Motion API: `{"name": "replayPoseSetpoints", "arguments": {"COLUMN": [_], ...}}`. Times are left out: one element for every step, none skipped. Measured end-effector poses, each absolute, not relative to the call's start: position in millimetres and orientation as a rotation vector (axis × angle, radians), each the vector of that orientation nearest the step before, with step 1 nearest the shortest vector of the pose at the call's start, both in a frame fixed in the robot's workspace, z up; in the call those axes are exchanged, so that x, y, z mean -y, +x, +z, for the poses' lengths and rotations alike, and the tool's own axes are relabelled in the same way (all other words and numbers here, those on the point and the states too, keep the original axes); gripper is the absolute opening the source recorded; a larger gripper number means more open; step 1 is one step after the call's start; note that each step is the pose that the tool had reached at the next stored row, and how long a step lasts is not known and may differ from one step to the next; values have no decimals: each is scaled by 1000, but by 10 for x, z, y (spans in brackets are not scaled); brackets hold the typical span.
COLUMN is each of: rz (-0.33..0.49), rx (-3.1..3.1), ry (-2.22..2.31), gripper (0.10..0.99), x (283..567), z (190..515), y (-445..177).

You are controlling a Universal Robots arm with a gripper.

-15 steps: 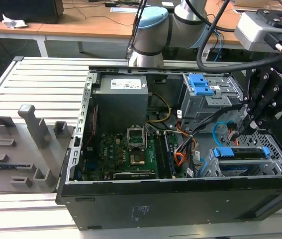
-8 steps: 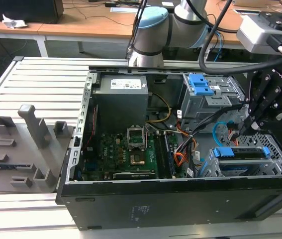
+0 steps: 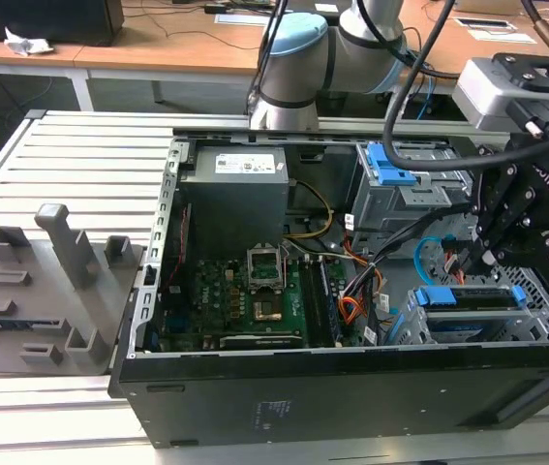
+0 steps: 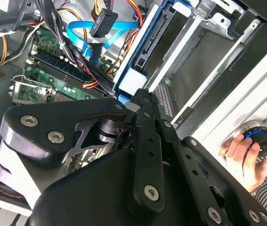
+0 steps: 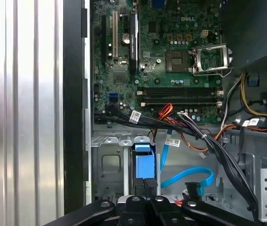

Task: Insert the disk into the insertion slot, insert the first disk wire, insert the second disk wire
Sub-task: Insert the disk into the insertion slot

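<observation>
Pointing the black linkage gripper [image 5: 148,183], fingers pressed together, at the end of the flat hard drive in a bright blue plastic carrier [image 5: 142,165]. Lying inside the boxy grey perforated sheet-metal cage [image 3: 405,329], lower right of the exterior view; closed tips probably for a narrow, firm push. Leaving the thin flat light blue cable [image 5: 185,174] looped loose just beside, plug apparently unseated.
</observation>
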State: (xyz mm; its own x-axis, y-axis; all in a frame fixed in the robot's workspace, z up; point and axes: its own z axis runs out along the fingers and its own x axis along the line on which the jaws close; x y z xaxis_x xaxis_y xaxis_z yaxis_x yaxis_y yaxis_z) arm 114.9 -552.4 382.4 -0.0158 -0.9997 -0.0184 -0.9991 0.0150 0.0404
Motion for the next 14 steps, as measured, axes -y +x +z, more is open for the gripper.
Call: {"name": "replayPoseSetpoints", "arguments": {"rz": [-65, -65, -65, -65, -65, -65, -66, -66, -67, -66, -66, -66, -66, -66], "rx": [2227, 2227, 2227, 2227, 2227, 2227, 2227, 2227, 2227, 2227, 2227, 2227, 2227, 2227], "ry": [2193, 2193, 2193, 2193, 2193, 2193, 2193, 2193, 2193, 2193, 2193, 2193, 2192, 2192], "gripper": [106, 106, 106, 106, 106, 106, 106, 106, 106, 106, 106, 106, 106, 106], "x": [5524, 5524, 5524, 5524, 5524, 5524, 5524, 5523, 5522, 5522, 5523, 5523, 5523, 5523], "z": [3787, 3767, 3754, 3737, 3729, 3720, 3713, 3700, 3683, 3673, 3662, 3653, 3649, 3647], "y": [1149, 1150, 1157, 1172, 1192, 1220, 1241, 1277, 1312, 1324, 1333, 1336, 1337, 1337]}}
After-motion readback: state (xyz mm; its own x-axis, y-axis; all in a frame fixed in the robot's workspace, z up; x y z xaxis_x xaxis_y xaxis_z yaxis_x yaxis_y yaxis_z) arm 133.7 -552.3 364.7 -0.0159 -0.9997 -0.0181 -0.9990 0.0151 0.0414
